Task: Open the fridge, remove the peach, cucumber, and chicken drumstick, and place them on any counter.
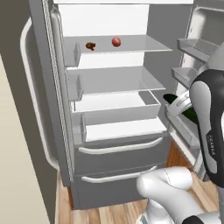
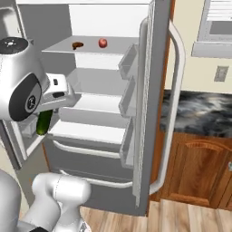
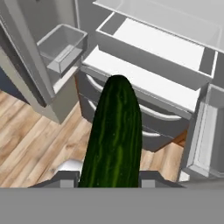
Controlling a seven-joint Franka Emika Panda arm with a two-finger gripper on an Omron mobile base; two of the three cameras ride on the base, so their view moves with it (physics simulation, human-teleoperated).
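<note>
The fridge (image 1: 118, 151) stands with both doors swung wide. On its top shelf lie the chicken drumstick (image 1: 91, 46) and, to its right, the peach (image 1: 116, 42); the right base view shows the drumstick (image 2: 77, 45) and peach (image 2: 103, 43) too. My gripper (image 1: 180, 106) is shut on the cucumber (image 1: 169, 99) in front of the fridge's right side, at the height of the crisper drawer. In the hand view the cucumber (image 3: 114, 135) rises long and dark green from between the finger tips, over the drawers and wooden floor. The marbled counter (image 2: 199, 113) lies right of the fridge.
The open right door (image 2: 152, 104) with its bins and long pale handle (image 2: 174, 113) stands between the fridge and the counter. The left door (image 1: 39, 87) is open beside a beige wall. Two lower drawers (image 1: 122, 173) are shut. Brown cabinets (image 2: 195, 167) sit under the counter.
</note>
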